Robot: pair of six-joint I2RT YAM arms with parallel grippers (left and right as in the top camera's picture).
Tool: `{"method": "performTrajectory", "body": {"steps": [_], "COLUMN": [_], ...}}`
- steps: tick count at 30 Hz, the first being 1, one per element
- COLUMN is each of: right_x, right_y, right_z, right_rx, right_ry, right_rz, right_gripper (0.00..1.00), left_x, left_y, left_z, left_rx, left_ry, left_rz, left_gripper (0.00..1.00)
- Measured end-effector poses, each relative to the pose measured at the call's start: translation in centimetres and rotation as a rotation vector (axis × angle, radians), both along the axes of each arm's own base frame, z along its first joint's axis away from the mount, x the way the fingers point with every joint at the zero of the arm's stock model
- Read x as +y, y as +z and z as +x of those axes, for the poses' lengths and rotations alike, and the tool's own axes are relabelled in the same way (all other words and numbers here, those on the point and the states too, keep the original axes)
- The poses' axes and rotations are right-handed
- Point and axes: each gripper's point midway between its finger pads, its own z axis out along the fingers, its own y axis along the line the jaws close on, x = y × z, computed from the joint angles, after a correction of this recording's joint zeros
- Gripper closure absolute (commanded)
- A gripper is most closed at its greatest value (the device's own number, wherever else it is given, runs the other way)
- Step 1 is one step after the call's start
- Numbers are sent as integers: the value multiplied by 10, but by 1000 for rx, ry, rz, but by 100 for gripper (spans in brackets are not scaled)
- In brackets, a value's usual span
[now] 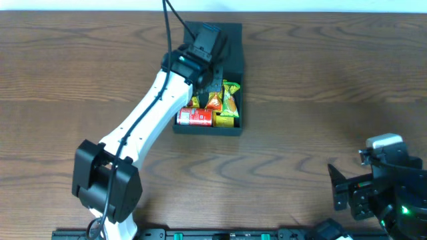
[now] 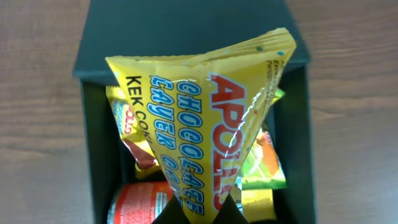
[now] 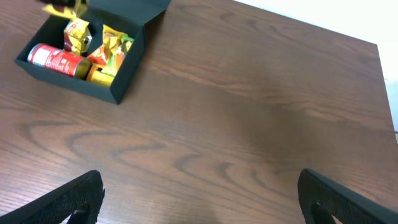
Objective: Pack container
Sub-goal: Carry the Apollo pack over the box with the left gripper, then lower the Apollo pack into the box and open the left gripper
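I had the left pincer shut tight on a yellow cake packet. It hung over the container, mid-tabletop, I think so that it could drop beside the can. The left arm reached far forward, wrist bent down. The right pincer stood wide open and empty, well apart.

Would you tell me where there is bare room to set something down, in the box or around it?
The table is bare and wide between the container and the right gripper, also left of the container. Inside it is crowded: red can and snack packets fill the near end; the lid end is hidden under the left arm.
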Motion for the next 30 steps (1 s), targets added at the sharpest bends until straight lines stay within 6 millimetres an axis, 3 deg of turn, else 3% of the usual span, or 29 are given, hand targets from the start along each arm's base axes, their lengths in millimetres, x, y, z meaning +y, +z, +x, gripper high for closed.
{"method": "performTrajectory", "body": {"steps": [9, 18, 30], "right_x": [2, 3, 3], "right_y": [0, 0, 0], "right_z": [-1, -1, -1], "right_rx": [5, 6, 6], "right_ry": [11, 4, -3], "right_rz": [9, 18, 27], "right_gripper": [1, 1, 1], "left_x": [13, 21, 21], "left_y": [-54, -73, -75], "left_z": [-4, -5, -4], "left_rx": [13, -1, -7], "left_ry": [176, 247, 188], "left_rz": [-15, -14, 16], "left_gripper": [94, 94, 94]}}
